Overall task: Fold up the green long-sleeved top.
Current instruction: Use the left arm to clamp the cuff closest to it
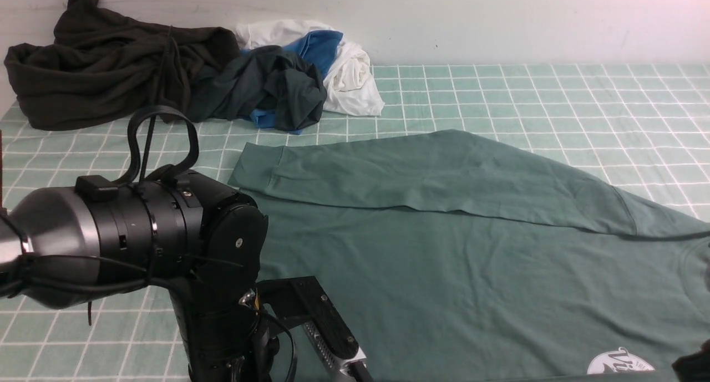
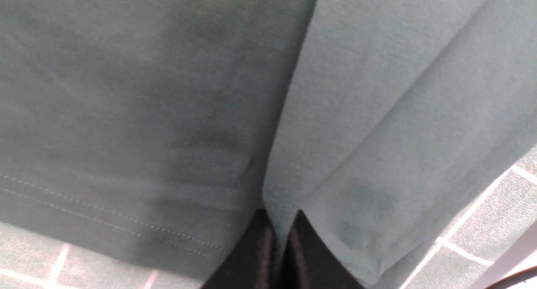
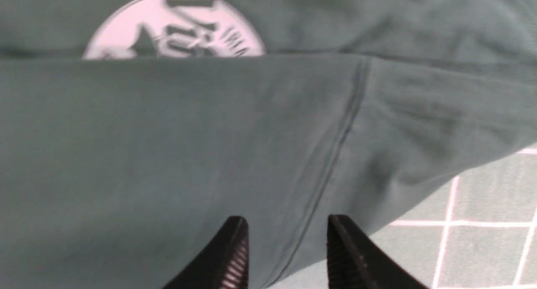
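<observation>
Green top: soft jersey, light and limp, no stiffness to hold a shape; likely to drape, sag and drag along the cloth when lifted by one point. Not fragile, not slippery, but prone to creasing and to slipping out of line if pulled unevenly. Best taken by pinching edges or corners, at hem and shoulder together, both ends raised level. Spread flat on the checked cloth, filling the near middle and right of the front view. Long axis across the table, left to right: neck opening toward the robot's right, hem toward its left. Far sleeve laid along the body, cuff pointing left toward the hem. White round logo at the near edge, partly covered in the right wrist view by a folded-over layer with a seam, probably the near sleeve and shoulder. Left gripper clenched on a fold of the green top close to the hem, fabric rising from between the jaws. Right gripper released, jaws apart above that seam, holding nothing. Left arm low in the foreground. Heap of clothes against the far wall, well apart from the work.
</observation>
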### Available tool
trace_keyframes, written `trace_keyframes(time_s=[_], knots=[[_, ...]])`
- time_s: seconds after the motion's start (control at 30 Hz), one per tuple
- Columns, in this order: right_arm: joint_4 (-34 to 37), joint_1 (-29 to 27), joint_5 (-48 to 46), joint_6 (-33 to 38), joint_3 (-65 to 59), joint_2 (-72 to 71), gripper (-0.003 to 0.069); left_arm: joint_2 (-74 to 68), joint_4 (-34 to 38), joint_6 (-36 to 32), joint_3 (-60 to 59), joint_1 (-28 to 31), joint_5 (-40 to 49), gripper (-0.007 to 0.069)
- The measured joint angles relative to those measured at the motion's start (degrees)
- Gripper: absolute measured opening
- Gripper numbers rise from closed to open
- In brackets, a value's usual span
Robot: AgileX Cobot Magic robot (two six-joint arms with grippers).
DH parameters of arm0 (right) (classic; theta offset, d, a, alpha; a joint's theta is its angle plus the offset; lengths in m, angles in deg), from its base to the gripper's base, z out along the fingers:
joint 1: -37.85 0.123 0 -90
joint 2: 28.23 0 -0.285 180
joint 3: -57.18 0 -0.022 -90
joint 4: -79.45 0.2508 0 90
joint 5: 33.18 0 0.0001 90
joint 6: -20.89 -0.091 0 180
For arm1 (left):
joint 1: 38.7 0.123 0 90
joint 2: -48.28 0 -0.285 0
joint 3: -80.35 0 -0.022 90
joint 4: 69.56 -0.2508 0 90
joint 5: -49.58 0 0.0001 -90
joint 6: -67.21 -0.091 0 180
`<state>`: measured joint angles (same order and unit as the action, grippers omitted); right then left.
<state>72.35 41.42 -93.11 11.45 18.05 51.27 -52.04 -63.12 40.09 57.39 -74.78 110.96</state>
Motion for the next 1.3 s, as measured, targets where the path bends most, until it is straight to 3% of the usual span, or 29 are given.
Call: trace_keyframes(time_s=[0.17, 0.53, 0.7, 0.73, 0.77, 0.83, 0.97, 1.3], knots=[[-4.0, -2.8, 5.6, -4.7, 0.0, 5.7, 0.0386, 0.0, 0.0, 0.0, 0.0, 0.0, -1.2, -0.0001], [-5.4, -3.1, 15.6, -7.7, 0.1, 16.7, 0.0365, 0.0, -0.1, 0.0, 0.0, 0.0, -2.2, -0.0003], [-5.0, -3.1, 14.9, -7.9, 0.9, 18.4, 0.0285, 0.0, -0.1, 0.0, 0.0, 0.0, -2.6, -0.0003], [-4.9, -3.1, 14.8, -8.0, 1.1, 18.6, 0.023, 0.0, -0.1, 0.0, 0.0, 0.0, -2.6, -0.0003], [-4.9, -3.1, 14.8, -8.0, 1.1, 18.6, 0.023, 0.0, -0.1, 0.0, 0.0, 0.0, -2.6, -0.0003], [-5.6, -3.1, 14.6, -8.4, 1.1, 18.7, 0.0136, 0.0, -0.1, 0.0, 0.0, 0.0, -2.7, -0.0003], [-6.9, -3.1, 14.0, -8.5, 1.1, 18.7, 0.003, 0.0, -0.2, 0.0, 0.0, 0.0, -2.7, -0.0003], [-12.2, -3.1, 9.1, -13.3, 0.6, 13.0, 0.0006, 0.0, -1.9, 0.0, 4.9, 0.0, -0.8, -0.0003]])
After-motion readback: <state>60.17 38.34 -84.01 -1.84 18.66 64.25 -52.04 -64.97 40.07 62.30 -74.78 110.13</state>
